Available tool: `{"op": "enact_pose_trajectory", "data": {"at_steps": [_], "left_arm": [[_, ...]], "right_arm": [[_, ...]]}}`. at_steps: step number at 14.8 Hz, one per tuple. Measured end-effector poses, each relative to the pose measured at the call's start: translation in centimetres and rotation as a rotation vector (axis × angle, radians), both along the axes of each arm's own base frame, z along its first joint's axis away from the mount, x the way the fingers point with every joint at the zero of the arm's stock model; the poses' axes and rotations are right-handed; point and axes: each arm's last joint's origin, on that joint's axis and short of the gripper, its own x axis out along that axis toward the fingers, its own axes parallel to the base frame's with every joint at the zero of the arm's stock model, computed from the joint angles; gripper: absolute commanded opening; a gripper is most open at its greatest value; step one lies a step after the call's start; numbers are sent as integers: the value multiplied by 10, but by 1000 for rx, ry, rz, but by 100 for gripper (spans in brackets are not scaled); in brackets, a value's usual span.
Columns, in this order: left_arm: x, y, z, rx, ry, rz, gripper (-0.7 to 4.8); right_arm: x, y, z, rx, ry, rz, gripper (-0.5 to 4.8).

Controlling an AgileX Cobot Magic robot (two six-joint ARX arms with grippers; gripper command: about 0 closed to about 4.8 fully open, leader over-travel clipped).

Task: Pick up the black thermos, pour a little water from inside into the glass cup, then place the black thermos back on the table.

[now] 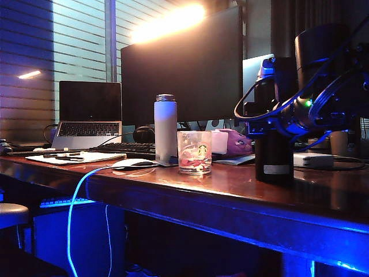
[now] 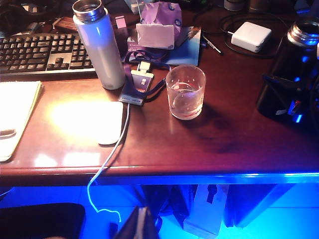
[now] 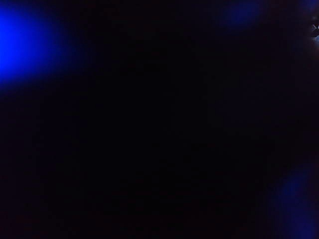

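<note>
Behind the glossy reddish-brown worktop (image 1: 242,184), horizontal window blinds (image 1: 57,52) cover the back wall, lit pale at the upper middle. A strong warm glare (image 1: 170,23) burns above a large dark monitor (image 1: 184,69). Blue light washes the worktop's front edge and the floor (image 2: 259,219) beneath. A round stool (image 1: 11,216) stands at the far left.

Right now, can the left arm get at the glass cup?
Probably yes. The glass cup stands alone on open table below the left wrist camera; the white bottle stands apart. The left gripper is in view. The right gripper is at the black thermos, off to the side.
</note>
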Motion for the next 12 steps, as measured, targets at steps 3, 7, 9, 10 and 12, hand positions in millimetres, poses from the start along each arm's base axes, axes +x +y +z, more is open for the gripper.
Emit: {"op": "enact_pose_trajectory", "data": {"at_steps": [3, 7, 9, 10, 12], "left_arm": [[0, 0, 0, 0, 0, 0, -5], [0, 0, 0, 0, 0, 0, -5], [0, 0, 0, 0, 0, 0, -5], [0, 0, 0, 0, 0, 0, -5], [0, 0, 0, 0, 0, 0, -5]], "right_arm": [[2, 1, 1, -14, 1, -2, 10], [25, 10, 15, -67, 52, -28, 10], [39, 15, 29, -80, 66, -30, 10], [46, 18, 39, -74, 45, -29, 10], [54, 21, 55, -71, -2, -30, 10]]}}
